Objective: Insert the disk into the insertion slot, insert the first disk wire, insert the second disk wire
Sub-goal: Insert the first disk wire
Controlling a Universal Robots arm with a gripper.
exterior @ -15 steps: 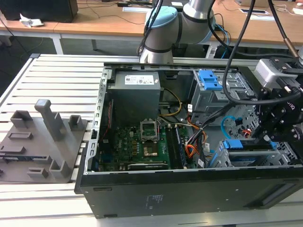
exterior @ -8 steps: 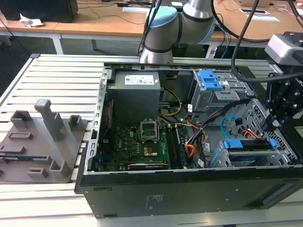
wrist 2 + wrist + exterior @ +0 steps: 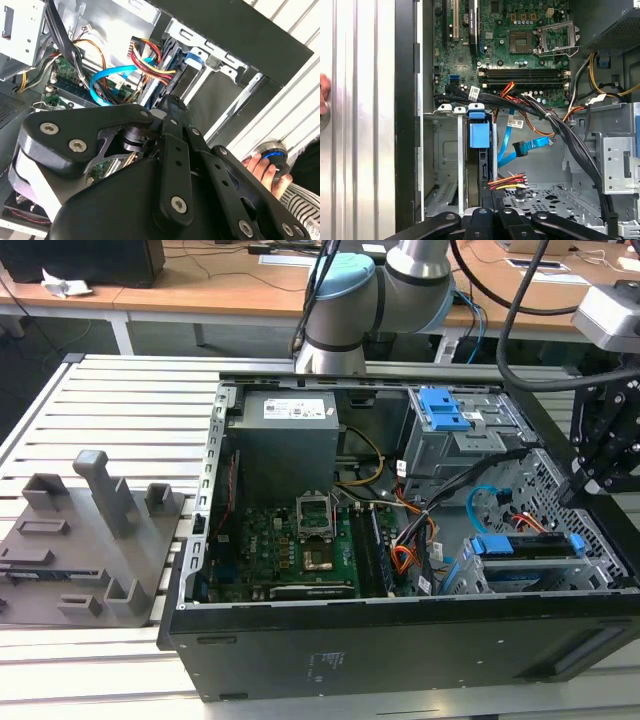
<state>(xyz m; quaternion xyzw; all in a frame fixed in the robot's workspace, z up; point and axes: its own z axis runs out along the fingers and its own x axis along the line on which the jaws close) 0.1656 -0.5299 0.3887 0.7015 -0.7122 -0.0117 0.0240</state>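
Note:
The disk (image 3: 527, 548), silver with a blue carrier, lies in the insertion slot (image 3: 470, 575), a grey metal bay at the case's corner near the exterior view's right. In the first wrist view the disk's blue carrier end (image 3: 479, 134) stands in the slot (image 3: 445, 150). My gripper (image 3: 578, 492) hangs just above and to the right of the disk, shut, with nothing seen between its fingers (image 3: 172, 106). A blue flat wire (image 3: 520, 148) ends loose beside the disk. A red, yellow and black wire bundle (image 3: 509, 182) ends near my gripper (image 3: 492, 202).
The open black computer case (image 3: 400, 650) holds a green motherboard (image 3: 300, 550) and a taller grey cage with blue latch tabs (image 3: 443, 408). A person's hand (image 3: 262, 167) rests outside the case wall. A grey fixture block (image 3: 85, 540) stands at the exterior view's left.

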